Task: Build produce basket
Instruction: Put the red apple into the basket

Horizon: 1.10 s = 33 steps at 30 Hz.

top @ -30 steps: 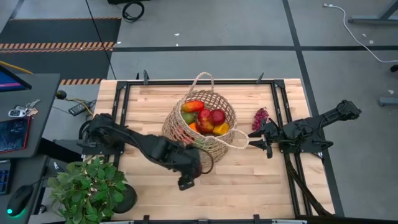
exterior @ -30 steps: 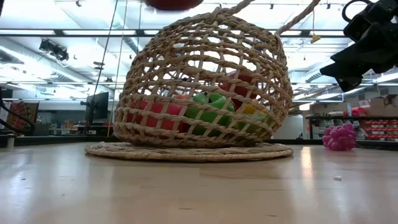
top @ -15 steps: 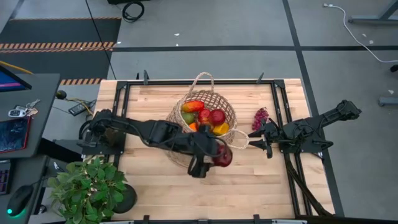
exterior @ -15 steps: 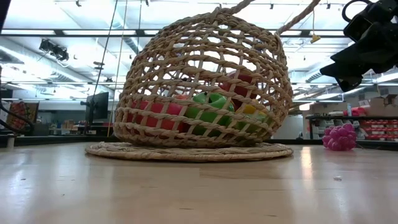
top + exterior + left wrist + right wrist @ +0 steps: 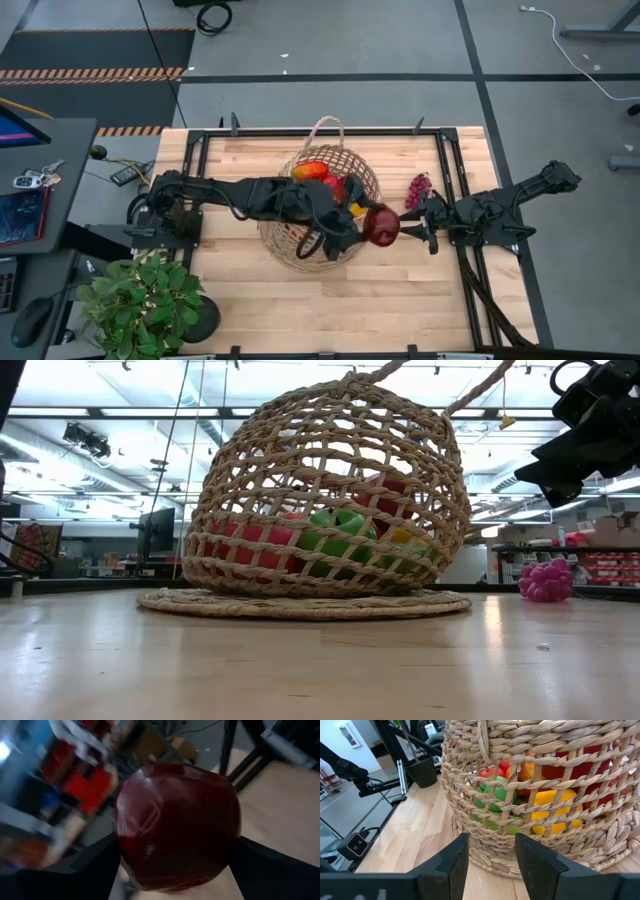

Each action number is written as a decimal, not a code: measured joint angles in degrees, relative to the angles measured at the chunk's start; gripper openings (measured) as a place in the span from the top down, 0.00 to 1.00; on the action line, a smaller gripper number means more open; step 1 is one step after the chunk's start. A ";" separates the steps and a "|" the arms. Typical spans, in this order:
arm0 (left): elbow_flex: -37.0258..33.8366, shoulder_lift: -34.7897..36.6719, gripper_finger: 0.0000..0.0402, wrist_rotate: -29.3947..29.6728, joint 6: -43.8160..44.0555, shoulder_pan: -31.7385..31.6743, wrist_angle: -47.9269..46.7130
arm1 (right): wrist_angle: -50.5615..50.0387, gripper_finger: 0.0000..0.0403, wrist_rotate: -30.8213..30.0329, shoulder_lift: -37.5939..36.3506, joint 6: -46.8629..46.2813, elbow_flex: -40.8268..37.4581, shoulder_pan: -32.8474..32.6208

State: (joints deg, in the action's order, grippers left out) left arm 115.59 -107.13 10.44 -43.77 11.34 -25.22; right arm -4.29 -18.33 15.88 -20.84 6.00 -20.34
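The tan wicker basket (image 5: 318, 205) stands mid-table on its flat woven base (image 5: 300, 603). Red, green, yellow and orange produce (image 5: 540, 795) lies inside it. A purple grape bunch (image 5: 418, 188) lies on the table to its right. My left gripper (image 5: 368, 230) reaches across the basket and is shut on a dark red apple (image 5: 383, 224), held in the air by the basket's right side. My right gripper (image 5: 405, 224) waits just right of the basket. Its fingers stand a little apart with nothing between them. My left gripper pinches the dark red apple between its two fingers (image 5: 95, 865), one on each opposite side of the apple (image 5: 127, 845). The fingers come nearly level from the table's left. The apple is lifted clear of table and basket.
A leafy potted plant (image 5: 140, 300) stands at the near left corner. Black frame rails (image 5: 190, 180) run along the table's left and right sides. Bare wood (image 5: 400, 290) lies along the near edge. A second loop handle (image 5: 330, 125) rises at the basket's far side.
My left gripper has risen and swung from the table's near side toward the right and far edge, across the basket. Its wrist has rolled and tipped up toward level. The apple has gone with it, lifted clear. The basket and my right gripper have kept still.
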 joint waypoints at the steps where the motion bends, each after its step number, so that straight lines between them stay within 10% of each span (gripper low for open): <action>1: 0.00 0.00 0.17 0.00 -3.26 -0.39 1.16 | 0.00 0.59 0.00 0.02 0.00 0.00 -0.01; 22: 0.00 0.00 0.17 -0.01 -82.63 -8.64 5.01 | 0.00 0.59 0.01 0.01 0.00 0.00 -0.02; 33: -0.02 0.00 0.17 -0.01 -75.28 -8.75 4.97 | 0.00 0.59 0.00 0.02 0.00 0.00 -0.02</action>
State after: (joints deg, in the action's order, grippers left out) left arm 115.57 -107.13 10.44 -119.04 2.59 -20.25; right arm -4.29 -18.33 15.90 -20.84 6.00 -20.35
